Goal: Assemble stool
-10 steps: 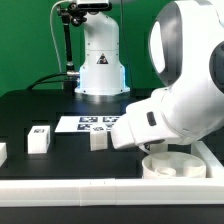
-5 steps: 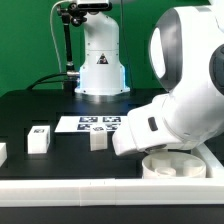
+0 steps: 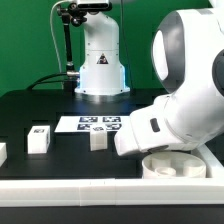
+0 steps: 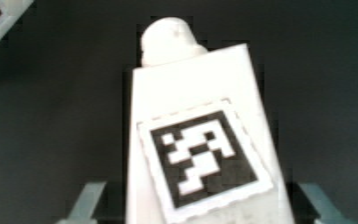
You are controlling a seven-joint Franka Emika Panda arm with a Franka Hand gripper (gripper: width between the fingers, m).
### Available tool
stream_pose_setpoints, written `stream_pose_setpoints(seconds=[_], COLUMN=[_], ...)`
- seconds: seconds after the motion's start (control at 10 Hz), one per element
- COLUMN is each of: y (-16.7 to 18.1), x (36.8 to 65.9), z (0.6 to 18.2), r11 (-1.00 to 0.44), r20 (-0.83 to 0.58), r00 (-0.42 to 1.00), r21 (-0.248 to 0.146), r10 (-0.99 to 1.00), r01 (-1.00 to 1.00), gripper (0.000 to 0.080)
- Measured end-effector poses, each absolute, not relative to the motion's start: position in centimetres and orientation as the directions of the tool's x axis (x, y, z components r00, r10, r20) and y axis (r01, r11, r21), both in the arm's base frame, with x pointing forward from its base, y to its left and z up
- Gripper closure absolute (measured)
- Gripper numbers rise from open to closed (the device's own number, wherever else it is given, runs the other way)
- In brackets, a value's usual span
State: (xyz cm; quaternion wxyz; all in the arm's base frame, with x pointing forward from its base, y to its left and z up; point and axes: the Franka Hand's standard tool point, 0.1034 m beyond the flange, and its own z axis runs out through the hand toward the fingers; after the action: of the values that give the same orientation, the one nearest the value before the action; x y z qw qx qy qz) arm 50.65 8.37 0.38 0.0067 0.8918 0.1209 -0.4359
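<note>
The leg pickup is under way: the gripper is standing narrow, its fingers pressing both sides of a tagged leg block whose rounded peg is lying at its far end. The arm is hiding this grasp in the exterior view. Next, I judge, the leg needs lifting and aligning peg-first with a socket in the round seat, at the exterior view's right, no leg showing in it; a spare leg block is waiting near the marker board.

The arm bends over the disc seat, two leg blocks apart.
</note>
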Motion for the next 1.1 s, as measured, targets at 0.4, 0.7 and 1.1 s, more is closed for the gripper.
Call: stream_pose_setpoints(seconds=[0.4, 0.7, 1.1], y=[8.2, 7.6, 7.6], x=[50.9, 51.8, 52.8], z=[2.3, 6.2, 6.2], r11=[-0.979, -0.98, -0.98], r20=[-0.789, -0.782, -0.748], r00=[0.581, 0.59, 0.633], r21=[-0.141, -0.171, -0.167], r10=[0.201, 0.2, 0.199], r01=[0.147, 0.106, 0.11], gripper=[0.0476, 0.0475, 0.0475])
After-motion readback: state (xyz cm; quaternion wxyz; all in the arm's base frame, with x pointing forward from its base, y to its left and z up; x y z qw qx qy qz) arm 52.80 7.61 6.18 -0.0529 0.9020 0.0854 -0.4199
